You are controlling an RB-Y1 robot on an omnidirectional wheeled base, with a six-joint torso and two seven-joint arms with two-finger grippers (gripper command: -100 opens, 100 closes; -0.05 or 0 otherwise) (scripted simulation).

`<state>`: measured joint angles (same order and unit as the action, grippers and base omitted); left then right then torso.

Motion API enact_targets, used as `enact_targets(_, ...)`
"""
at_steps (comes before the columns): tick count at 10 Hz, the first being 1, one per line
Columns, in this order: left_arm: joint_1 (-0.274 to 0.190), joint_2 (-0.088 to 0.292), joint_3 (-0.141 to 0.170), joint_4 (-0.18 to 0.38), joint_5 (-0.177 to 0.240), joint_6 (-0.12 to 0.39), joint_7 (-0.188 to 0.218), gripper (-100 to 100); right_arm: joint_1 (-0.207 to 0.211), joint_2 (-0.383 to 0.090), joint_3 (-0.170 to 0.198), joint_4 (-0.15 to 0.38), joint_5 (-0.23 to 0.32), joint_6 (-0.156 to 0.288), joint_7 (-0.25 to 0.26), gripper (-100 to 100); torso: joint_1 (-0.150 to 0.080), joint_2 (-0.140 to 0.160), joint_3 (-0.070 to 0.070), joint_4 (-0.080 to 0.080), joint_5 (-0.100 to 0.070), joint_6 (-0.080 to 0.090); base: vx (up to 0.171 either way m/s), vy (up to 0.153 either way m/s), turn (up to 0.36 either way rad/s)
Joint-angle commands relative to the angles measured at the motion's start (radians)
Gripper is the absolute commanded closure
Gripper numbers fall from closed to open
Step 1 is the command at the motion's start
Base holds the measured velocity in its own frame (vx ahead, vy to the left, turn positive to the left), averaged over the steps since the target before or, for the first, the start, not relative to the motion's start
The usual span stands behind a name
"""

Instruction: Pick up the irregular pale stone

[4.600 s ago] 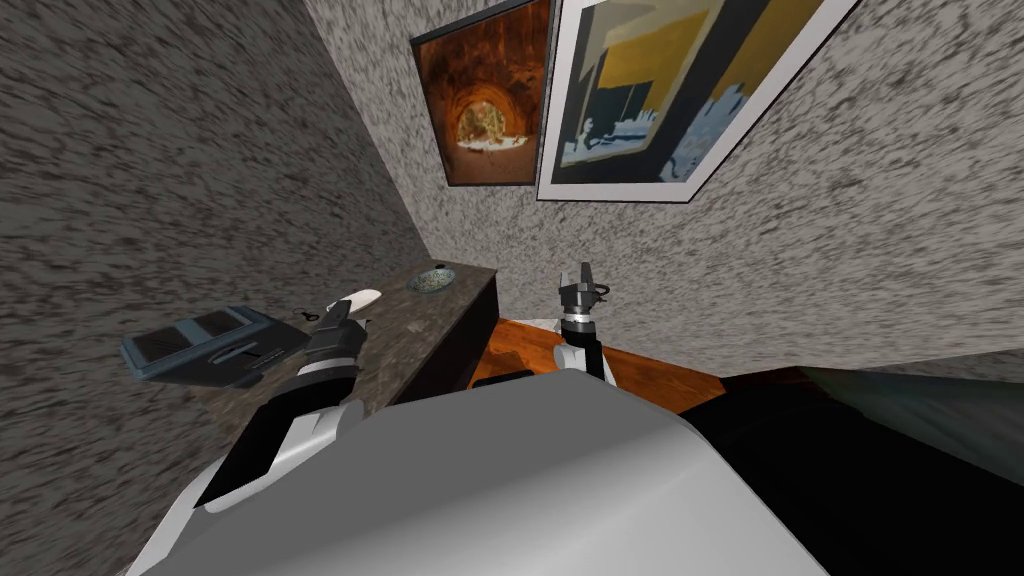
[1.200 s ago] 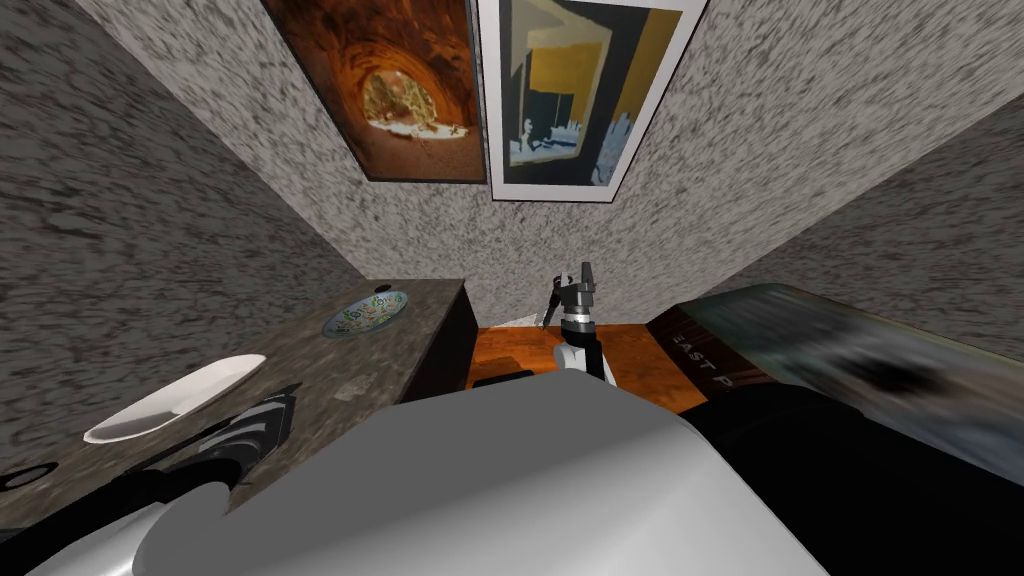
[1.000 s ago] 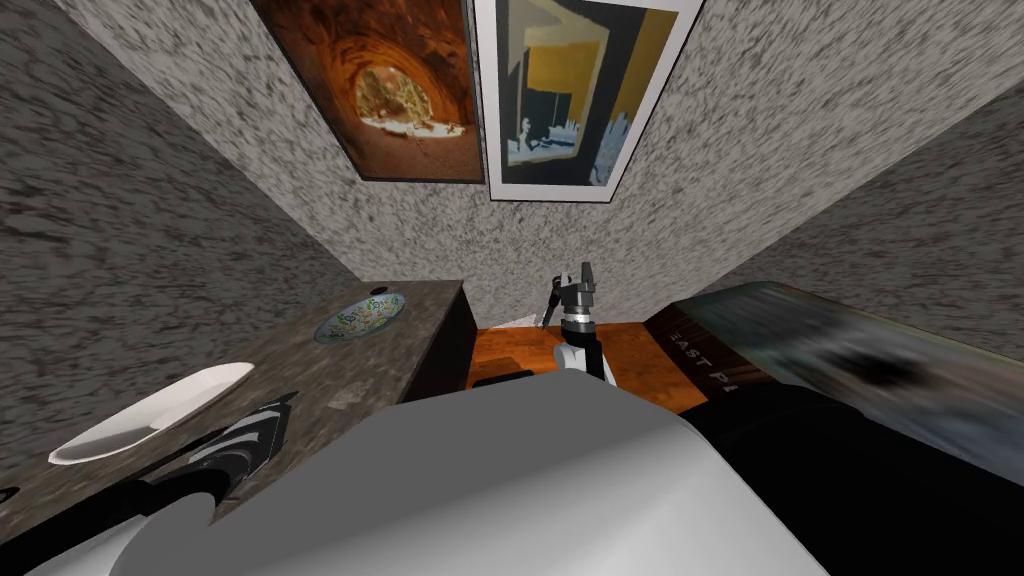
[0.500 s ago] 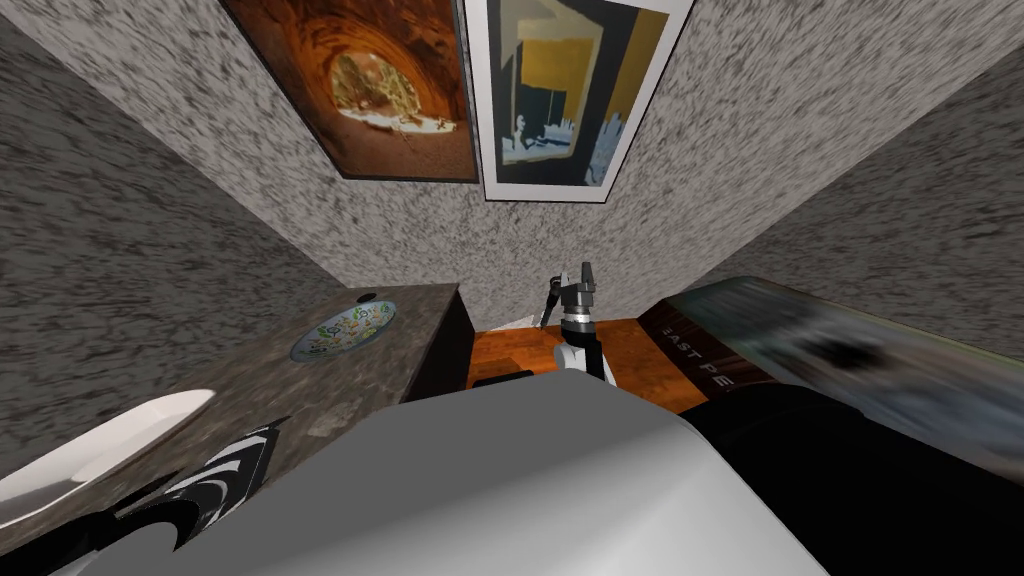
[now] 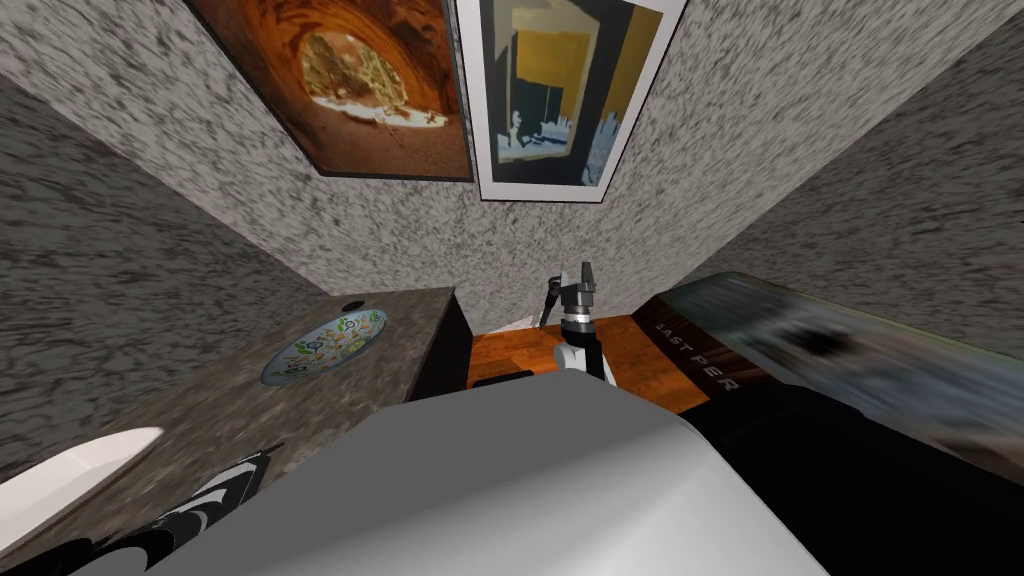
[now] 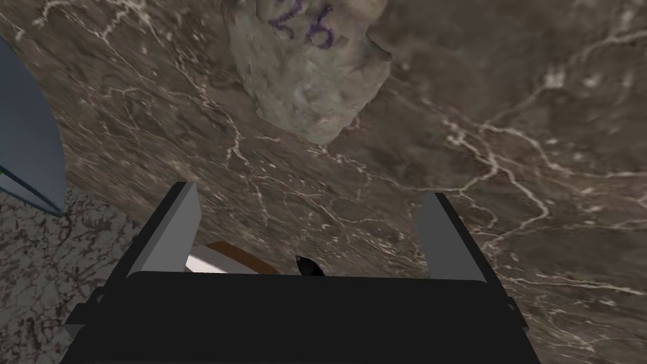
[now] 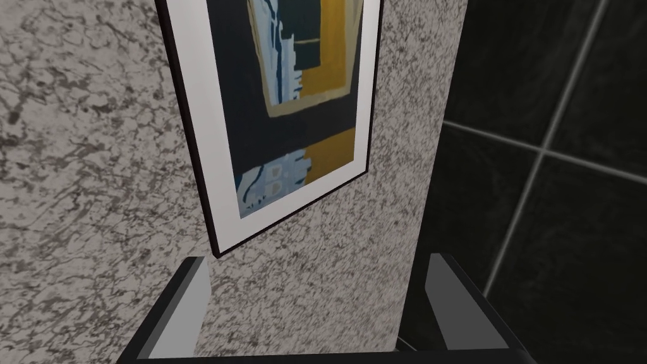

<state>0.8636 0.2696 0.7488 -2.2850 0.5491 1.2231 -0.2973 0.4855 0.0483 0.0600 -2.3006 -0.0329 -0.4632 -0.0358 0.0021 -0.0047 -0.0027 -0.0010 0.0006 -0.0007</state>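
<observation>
1. Left wrist view: the pale grey, irregular stone [image 6: 309, 69] with purple marks lies on the brown veined marble counter [image 6: 505, 95], ahead of the left gripper [image 6: 309, 196] and apart from it.
2. Its fingers stand wide apart, holding nothing.
3. The right gripper [image 7: 316, 260] hangs over the orange wooden floor [image 5: 640, 350], fingers spread, empty.

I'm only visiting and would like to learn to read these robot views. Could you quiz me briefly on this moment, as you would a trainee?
1. True or false: the left gripper is shut on the pale stone.
2. The marking on the stone is: A red, B purple, C green.
3. Fill in: the right gripper has its fingers ____.
Key: 1 false, its fingers stand open and the stone lies ahead of them, untouched, on the brown veined countertop; 2 B; 3 open.
</observation>
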Motion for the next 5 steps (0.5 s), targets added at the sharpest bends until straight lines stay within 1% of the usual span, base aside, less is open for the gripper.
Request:
enact_targets(1, 0.027, 0.007, 0.018, 0.005, 0.033, 0.050, -0.009, -100, 0.000, 0.000, 0.000, 0.000, 0.000, 0.000, 0.000, 0, 0.000, 0.000, 0.000, 0.000, 0.000, 0.000, 0.079, 0.039, -0.150)
enact_targets(2, 0.027, 0.007, 0.018, 0.005, 0.033, 0.061, -0.009, -100, 0.000, 0.000, 0.000, 0.000, 0.000, 0.000, 0.000, 0, 0.000, -0.001, 0.000, 0.000, 0.000, 0.000, 0.059, 0.040, -0.048)
enact_targets(3, 0.038, 0.012, 0.024, 0.011, 0.047, 0.093, -0.012, -100, 0.000, 0.000, 0.000, 0.000, 0.000, 0.000, 0.000, 0, 0.000, 0.000, 0.000, 0.000, 0.000, 0.000, 0.049, 0.035, -0.070)
enact_targets(5, 0.055, 0.020, 0.030, 0.023, 0.069, 0.147, -0.019, -100, 0.000, 0.000, 0.000, 0.000, 0.000, 0.000, 0.000, 0, 0.000, 0.000, 0.000, 0.000, 0.000, 0.000, 0.073, 0.050, -0.124)
